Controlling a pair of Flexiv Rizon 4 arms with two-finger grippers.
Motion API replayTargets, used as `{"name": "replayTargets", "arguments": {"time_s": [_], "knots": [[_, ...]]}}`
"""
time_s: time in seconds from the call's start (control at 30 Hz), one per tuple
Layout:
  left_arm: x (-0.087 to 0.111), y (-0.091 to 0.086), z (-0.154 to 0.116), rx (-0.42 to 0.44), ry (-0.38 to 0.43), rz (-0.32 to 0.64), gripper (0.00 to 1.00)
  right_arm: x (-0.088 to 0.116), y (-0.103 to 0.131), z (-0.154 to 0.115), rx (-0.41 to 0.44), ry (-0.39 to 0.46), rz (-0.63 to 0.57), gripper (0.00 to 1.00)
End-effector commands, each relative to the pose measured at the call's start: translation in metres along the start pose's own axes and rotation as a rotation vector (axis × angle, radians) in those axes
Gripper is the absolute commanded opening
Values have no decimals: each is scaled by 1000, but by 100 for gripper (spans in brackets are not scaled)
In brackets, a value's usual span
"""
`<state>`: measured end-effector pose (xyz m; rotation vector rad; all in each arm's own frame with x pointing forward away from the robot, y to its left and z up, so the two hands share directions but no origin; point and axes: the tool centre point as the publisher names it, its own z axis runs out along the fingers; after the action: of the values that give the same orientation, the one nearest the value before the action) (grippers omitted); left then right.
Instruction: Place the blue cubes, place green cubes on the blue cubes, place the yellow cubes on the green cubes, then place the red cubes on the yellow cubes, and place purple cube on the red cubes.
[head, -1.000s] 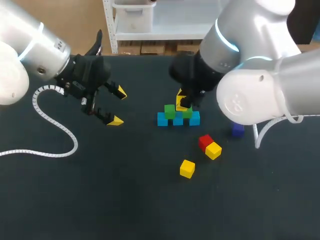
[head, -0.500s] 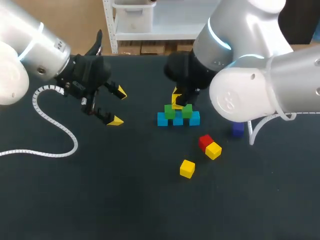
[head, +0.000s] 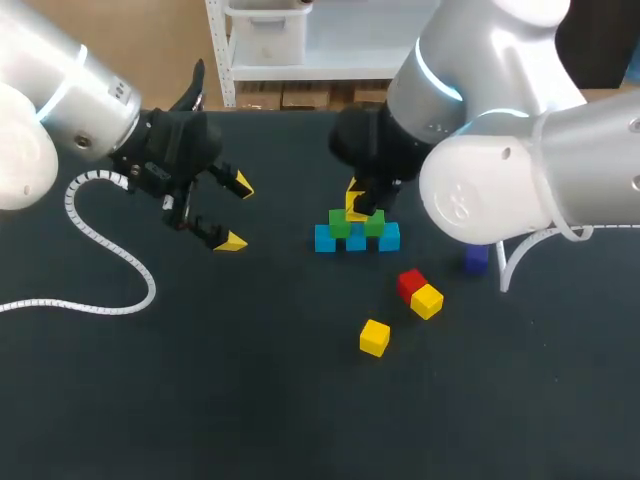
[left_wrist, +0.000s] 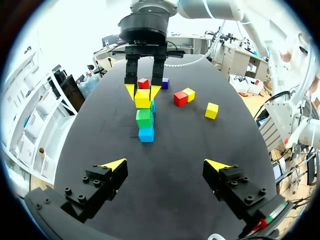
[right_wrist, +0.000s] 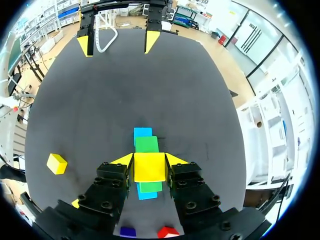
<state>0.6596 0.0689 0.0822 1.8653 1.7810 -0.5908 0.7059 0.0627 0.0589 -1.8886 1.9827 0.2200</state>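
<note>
Right gripper is clamping a yellow cube dead centre of the frame.
It's holding it right over the green cubes, which are sitting on the blue cubes. Left gripper is hanging wide open at the left, gripping nothing. Red cube and purple cube are lying lower right.

a yellow cube is just above 2 green cubes on 3 blue cubes.
</note>
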Motion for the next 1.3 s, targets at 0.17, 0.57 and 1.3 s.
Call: {"name": "replayTargets", "arguments": {"time_s": [0.17, 0.57, 1.3], "knots": [[1, 1, 0, 1, -2, 3, 100, 1, -1, 1, -2, 3, -1, 0], [1, 1, 0, 1, -2, 3, 100, 3, -1, 0, -3, 8, 3, 0], [1, 1, 0, 1, -2, 3, 100, 1, 0, 2, -12, 7, 6, 0]]}}
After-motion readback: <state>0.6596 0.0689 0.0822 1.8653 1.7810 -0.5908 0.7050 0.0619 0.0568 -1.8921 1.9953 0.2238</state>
